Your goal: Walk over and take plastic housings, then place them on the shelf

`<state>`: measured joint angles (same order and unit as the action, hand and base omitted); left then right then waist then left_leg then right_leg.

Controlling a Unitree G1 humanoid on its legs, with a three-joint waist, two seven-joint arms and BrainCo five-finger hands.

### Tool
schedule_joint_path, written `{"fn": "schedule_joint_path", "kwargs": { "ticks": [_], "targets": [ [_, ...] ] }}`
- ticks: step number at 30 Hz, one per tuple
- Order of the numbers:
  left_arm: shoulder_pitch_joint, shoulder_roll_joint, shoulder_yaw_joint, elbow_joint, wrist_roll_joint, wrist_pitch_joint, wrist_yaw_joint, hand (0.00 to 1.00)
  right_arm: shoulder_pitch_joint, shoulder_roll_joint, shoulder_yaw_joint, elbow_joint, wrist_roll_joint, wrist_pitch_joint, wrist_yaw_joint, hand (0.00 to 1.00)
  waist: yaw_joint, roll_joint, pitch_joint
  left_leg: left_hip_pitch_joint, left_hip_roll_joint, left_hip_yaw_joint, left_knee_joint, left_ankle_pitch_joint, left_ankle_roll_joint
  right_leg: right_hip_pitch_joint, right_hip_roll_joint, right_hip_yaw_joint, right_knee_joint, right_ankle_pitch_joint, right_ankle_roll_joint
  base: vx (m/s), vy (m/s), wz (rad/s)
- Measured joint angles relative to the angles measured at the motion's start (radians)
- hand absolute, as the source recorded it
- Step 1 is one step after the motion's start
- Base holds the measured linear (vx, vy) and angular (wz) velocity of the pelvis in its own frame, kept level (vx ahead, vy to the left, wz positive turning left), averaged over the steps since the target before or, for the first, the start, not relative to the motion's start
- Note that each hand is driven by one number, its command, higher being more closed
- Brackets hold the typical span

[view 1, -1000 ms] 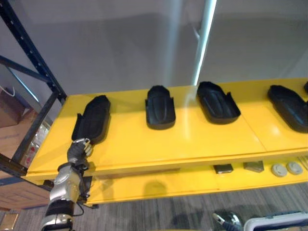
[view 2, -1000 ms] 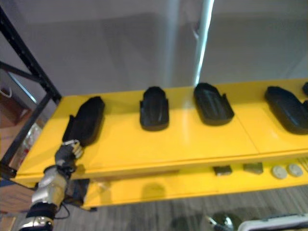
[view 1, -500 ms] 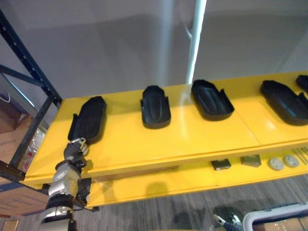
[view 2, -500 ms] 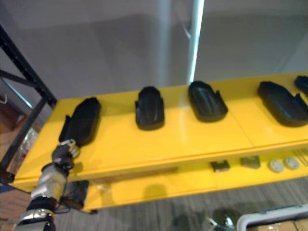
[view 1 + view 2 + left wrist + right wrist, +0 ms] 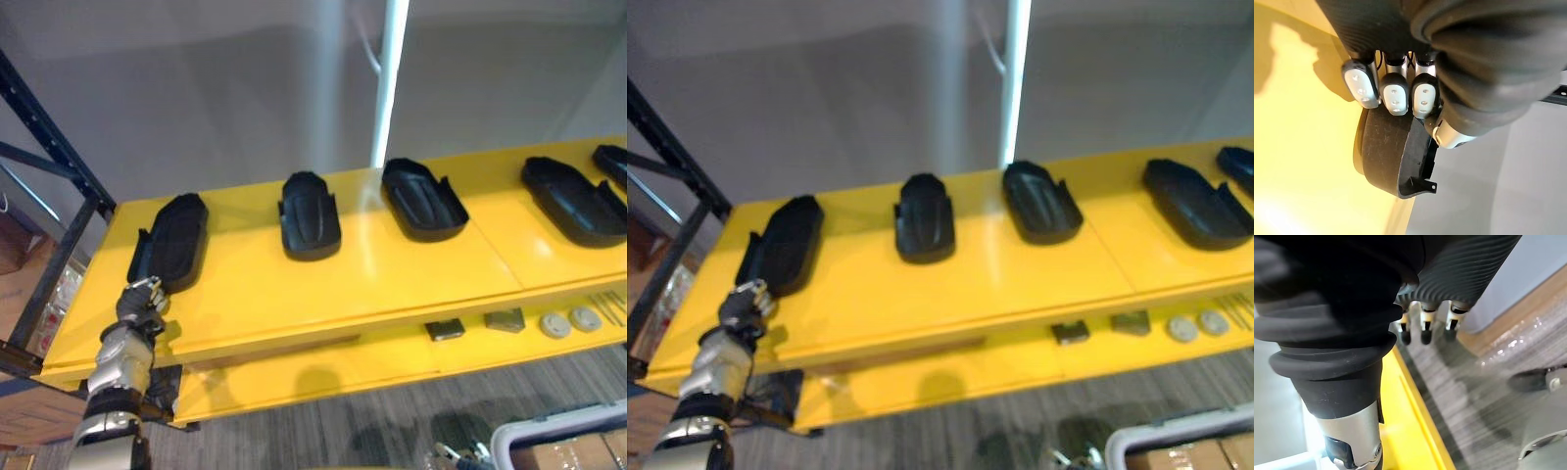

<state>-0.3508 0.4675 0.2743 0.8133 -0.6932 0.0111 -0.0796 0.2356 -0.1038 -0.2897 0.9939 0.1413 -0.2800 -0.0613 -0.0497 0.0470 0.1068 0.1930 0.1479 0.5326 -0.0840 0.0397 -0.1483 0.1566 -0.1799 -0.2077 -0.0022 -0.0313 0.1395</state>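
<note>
Housings of black moulded plastic (image 5: 310,215) are laid in a row on the yellow metal shelf (image 5: 392,269).
The leftmost housing (image 5: 171,240) is lying flat near the shelf's left end, and the left hand (image 5: 140,299) is placed against its near end; whether it is gripped cannot be told. The right hand (image 5: 1425,325) is hung beside the shelf edge over the grey carpet floor (image 5: 1474,396), loosely open, with nothing held. On the lower yellow level (image 5: 323,377), small grey parts (image 5: 446,330) are seen.
</note>
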Motion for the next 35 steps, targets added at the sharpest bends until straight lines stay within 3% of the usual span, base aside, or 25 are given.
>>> {"fn": "schedule_joint_path", "kwargs": {
  "ticks": [5, 9, 12, 16, 20, 22, 25, 26, 31, 35],
  "targets": [
    [-0.007, 0.021, 0.000, 0.025, -0.007, 0.014, 0.013, 1.00, 0.000, -0.012, 0.015, -0.004, -0.002, 0.000, 0.003, 0.00, -0.019, 0.017, 0.010, -0.001, 0.002, 0.011, 0.000, 0.001, 0.000, -0.017, 0.002, 0.018, 0.013, 0.000, 0.000, -0.02, -0.007, -0.08],
    [-0.021, 0.030, 0.001, 0.029, -0.015, 0.009, 0.012, 1.00, 0.011, -0.012, 0.014, -0.004, -0.010, 0.000, 0.018, 0.00, -0.019, 0.010, 0.015, -0.001, 0.004, 0.008, 0.000, 0.002, -0.002, -0.017, 0.004, 0.017, 0.015, 0.000, 0.000, 0.00, 0.000, 0.00],
    [-0.013, 0.030, 0.001, 0.001, -0.015, -0.028, 0.006, 1.00, 0.013, -0.007, 0.014, -0.004, -0.019, 0.000, 0.018, 0.00, -0.016, 0.004, 0.019, -0.004, 0.004, -0.003, 0.000, 0.004, -0.001, -0.015, 0.004, 0.011, 0.016, 0.000, 0.000, 0.00, -0.009, 0.04],
    [0.098, 0.014, 0.000, -0.240, -0.042, -0.094, -0.006, 1.00, 0.016, 0.023, 0.010, -0.009, -0.018, 0.001, 0.015, 0.00, -0.009, -0.002, 0.023, -0.024, 0.002, -0.047, 0.000, 0.014, 0.004, -0.005, -0.001, -0.039, 0.016, -0.002, -0.001, 0.00, -0.023, 0.29],
    [0.330, -0.128, 0.072, -0.612, -0.056, -0.171, -0.003, 1.00, 0.017, 0.064, 0.009, -0.035, -0.013, 0.000, -0.008, 0.00, 0.040, -0.002, 0.024, -0.040, -0.005, -0.108, -0.005, 0.015, 0.006, 0.021, -0.010, -0.100, 0.019, -0.012, 0.001, -0.01, -0.018, 0.38],
    [0.446, -0.203, 0.105, -0.726, -0.047, -0.199, 0.000, 1.00, 0.012, 0.069, 0.007, -0.043, 0.004, 0.002, -0.025, 0.00, 0.068, -0.004, 0.024, -0.057, -0.013, -0.137, -0.005, 0.020, 0.012, 0.023, -0.014, -0.131, 0.022, -0.015, 0.003, -0.01, -0.007, 0.51],
    [0.581, -0.279, 0.134, -0.755, -0.041, -0.233, 0.040, 1.00, 0.014, 0.073, 0.007, -0.044, 0.011, 0.011, -0.044, 0.00, 0.116, -0.014, 0.023, -0.056, -0.024, -0.187, -0.005, 0.023, 0.017, 0.059, -0.022, -0.181, 0.023, -0.027, 0.000, 0.00, -0.011, 0.48],
    [0.615, -0.303, 0.142, -0.754, -0.033, -0.243, 0.058, 0.00, 0.005, 0.076, 0.007, -0.043, 0.013, 0.017, -0.049, 0.00, 0.130, -0.020, 0.022, -0.057, -0.029, -0.212, -0.005, 0.027, 0.021, 0.074, -0.026, -0.206, 0.024, -0.033, 0.002, 0.00, -0.018, 0.57],
    [0.670, -0.362, 0.123, -0.671, 0.071, -0.257, 0.126, 0.00, -0.060, 0.072, 0.013, -0.035, 0.043, 0.020, -0.049, 0.00, 0.149, -0.028, 0.020, -0.090, -0.045, -0.280, -0.006, 0.043, 0.030, 0.089, -0.032, -0.268, 0.026, -0.043, -0.007, -0.04, -0.007, 0.43],
    [0.676, -0.382, 0.047, -0.424, 0.122, -0.247, 0.166, 0.00, -0.099, 0.071, 0.017, -0.010, 0.078, 0.020, -0.047, 0.00, 0.148, -0.045, 0.017, -0.091, -0.052, -0.306, -0.006, 0.045, 0.031, 0.105, -0.033, -0.292, 0.023, -0.044, -0.006, -0.01, -0.006, 0.16]
  ]
}}
